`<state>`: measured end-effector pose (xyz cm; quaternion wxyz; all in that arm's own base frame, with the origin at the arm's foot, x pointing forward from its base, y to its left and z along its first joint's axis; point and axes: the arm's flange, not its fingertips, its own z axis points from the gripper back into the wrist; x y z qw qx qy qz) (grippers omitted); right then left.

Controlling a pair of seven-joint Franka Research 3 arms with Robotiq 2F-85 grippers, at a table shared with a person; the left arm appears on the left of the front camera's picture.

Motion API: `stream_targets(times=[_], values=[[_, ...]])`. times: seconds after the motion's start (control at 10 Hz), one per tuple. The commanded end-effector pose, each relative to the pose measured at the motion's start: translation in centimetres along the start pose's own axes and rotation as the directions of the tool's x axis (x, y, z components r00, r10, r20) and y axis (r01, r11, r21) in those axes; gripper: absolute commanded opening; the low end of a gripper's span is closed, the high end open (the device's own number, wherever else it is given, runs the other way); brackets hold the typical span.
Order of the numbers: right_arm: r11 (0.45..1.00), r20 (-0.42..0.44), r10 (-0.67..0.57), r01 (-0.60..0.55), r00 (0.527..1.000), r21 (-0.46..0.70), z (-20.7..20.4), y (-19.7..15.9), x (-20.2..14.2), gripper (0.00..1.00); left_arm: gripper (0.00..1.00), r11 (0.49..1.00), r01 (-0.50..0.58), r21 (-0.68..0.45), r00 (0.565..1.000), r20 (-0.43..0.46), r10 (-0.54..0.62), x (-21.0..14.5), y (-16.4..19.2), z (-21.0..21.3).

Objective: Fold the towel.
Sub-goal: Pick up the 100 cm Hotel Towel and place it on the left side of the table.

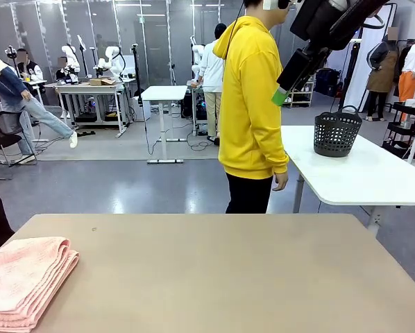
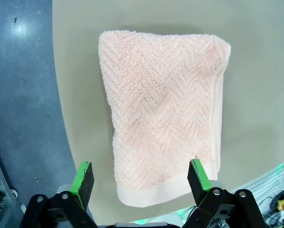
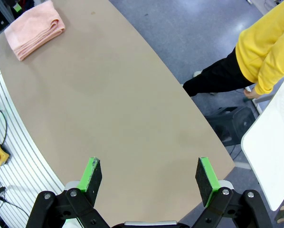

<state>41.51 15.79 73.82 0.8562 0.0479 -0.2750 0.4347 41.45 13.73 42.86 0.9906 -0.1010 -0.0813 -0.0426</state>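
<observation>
We see the towel (image 1: 23,281) lying in a neat stack of several layers at the table's (image 1: 228,277) near-left corner, its plain border band toward us in the left wrist view. To us the folding looks done, with nothing obvious left. Our left gripper (image 2: 141,178) hangs above the towel, jaws spread wide and holding nothing. Our right gripper (image 3: 149,175) hangs high over bare tabletop, equally wide and empty. A person in yellow (image 1: 252,104) stands beyond the far edge.

Pink herringbone towel (image 2: 161,123), tan table (image 1: 228,277)
</observation>
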Motion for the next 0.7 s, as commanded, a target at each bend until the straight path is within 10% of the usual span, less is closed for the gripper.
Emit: stream_targets(times=[0.0, 0.6], values=[[1.000, -0.009, -0.004, 0.004, 1.000, -0.004, 0.09, -0.03, 0.06, 1.00, 1.00, 1.000, 0.014, 0.007, 1.000, 0.000, -0.014, 0.36, 0.23, 0.11], [1.000, -0.009, -0.004, 0.004, 1.000, -0.004, 0.09, -0.03, 0.06, 1.00, 1.00, 1.000, 0.014, 0.007, 1.000, 0.000, -0.014, 0.36, 0.23, 0.11]])
